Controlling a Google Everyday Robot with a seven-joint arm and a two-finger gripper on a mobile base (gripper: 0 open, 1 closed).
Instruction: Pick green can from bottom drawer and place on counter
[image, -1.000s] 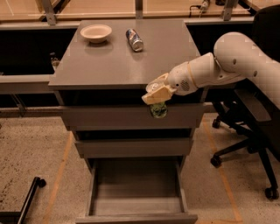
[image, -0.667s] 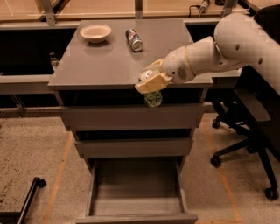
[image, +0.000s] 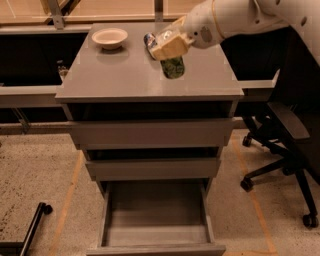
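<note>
My gripper (image: 171, 50) is over the middle-right of the grey counter (image: 120, 80), shut on the green can (image: 173, 67). The can hangs below the tan fingers (image: 170, 46), upright, well above the counter surface. The white arm reaches in from the upper right. The bottom drawer (image: 156, 240) is pulled open at the foot of the cabinet, its grey floor bare.
A white bowl (image: 109, 37) sits at the counter's back left. A blue-and-silver can (image: 149, 40) lies behind the gripper. The two upper drawers (image: 150, 135) are shut. A black office chair (image: 282, 150) stands to the right. A black bar (image: 30, 230) lies at lower left.
The gripper has carried the green can up from the cabinet's front edge and back over the counter top, toward the middle.
</note>
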